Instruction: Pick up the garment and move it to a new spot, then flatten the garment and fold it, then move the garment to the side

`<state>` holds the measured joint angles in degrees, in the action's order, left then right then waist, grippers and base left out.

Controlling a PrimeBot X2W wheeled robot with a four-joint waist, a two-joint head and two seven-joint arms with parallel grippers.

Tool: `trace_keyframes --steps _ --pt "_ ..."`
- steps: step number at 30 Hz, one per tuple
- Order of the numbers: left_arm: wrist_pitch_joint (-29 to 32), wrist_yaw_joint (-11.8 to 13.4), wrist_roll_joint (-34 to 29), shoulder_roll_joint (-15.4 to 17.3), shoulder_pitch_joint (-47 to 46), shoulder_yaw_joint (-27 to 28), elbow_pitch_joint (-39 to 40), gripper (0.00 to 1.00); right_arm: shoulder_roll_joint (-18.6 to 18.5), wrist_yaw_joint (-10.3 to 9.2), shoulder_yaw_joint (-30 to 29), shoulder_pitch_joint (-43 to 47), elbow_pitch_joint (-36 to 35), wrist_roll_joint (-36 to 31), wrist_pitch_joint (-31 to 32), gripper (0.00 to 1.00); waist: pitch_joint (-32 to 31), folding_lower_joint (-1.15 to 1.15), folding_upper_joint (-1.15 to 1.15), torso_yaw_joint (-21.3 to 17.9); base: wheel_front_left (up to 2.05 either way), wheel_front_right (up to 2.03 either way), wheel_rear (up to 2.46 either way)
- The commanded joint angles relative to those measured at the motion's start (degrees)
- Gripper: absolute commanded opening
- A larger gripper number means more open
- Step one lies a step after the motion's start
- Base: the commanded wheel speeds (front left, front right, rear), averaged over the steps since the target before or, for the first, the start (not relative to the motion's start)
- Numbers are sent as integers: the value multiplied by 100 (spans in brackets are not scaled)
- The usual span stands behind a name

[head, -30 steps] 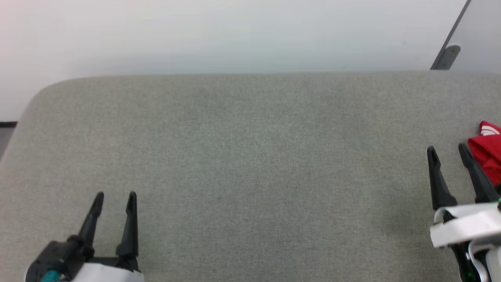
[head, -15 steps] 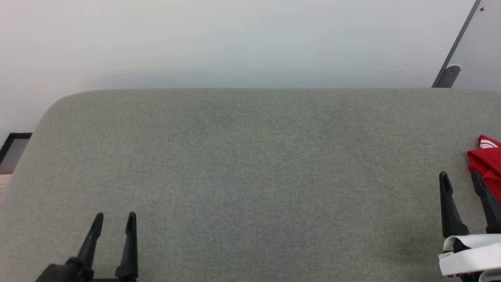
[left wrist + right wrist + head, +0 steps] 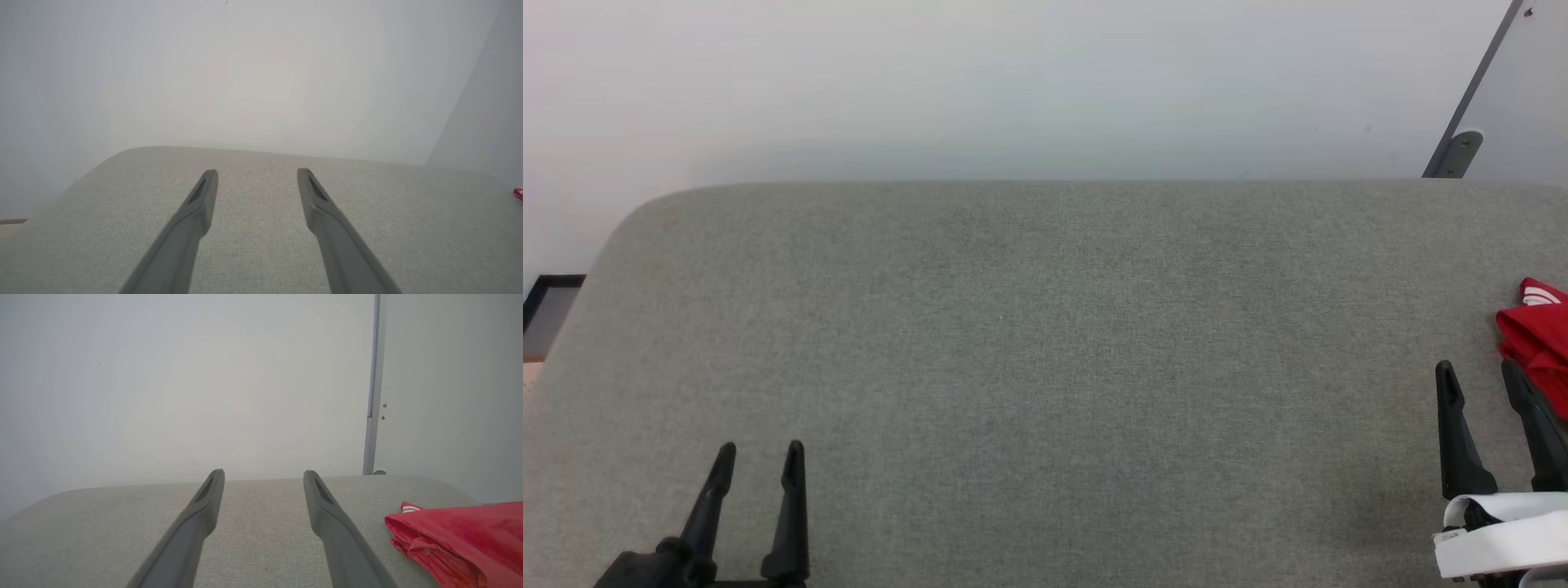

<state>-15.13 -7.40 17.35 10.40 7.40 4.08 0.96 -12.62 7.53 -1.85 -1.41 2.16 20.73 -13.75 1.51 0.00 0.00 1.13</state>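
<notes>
**A:** What changed in the last second?

**B:** Mostly my own look. The whole head view slid down together, the far edge of the surface [image 3: 1045,327] and the garment [image 3: 1539,335] by about the same amount. So my head moved, not the things. In the last half second almost nothing shifted.

**A:** And your grippers?

**B:** My left gripper [image 3: 760,447] is wide open and empty, over bare grey cloth at the near left. My right gripper [image 3: 1478,365] is also fully open and holds nothing. Its outer finger is just beside the garment; I cannot tell if it touches.

**A:** Where is the garment exactly?

**B:** At the far right of the surface, cut by the edge of the head view. In the right wrist view it is a compact red bundle with layered edges and a little white striped trim.

**A:** What does this mean for the task?

**B:** I think it fits two stages: a folded garment already put aside, or a bundle waiting at the side. This moment does not decide.
</notes>
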Motion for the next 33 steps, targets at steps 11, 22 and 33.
trace_keyframes --steps 11,22,33 --pt "5 -13 -78 -33 47 97 85 100 51 -10 -86 115 -156 86 44 100 32 0 0 18 0 0 0" --pt "5 -13 -125 -29 29 153 144 100 67 -10 -128 121 -284 133 71 100 92 0 0 20 0 0 0" --pt "124 6 477 -178 -53 70 -211 0 210 1 -116 141 81 555 194 0 86 0 0 14 0 0 0"
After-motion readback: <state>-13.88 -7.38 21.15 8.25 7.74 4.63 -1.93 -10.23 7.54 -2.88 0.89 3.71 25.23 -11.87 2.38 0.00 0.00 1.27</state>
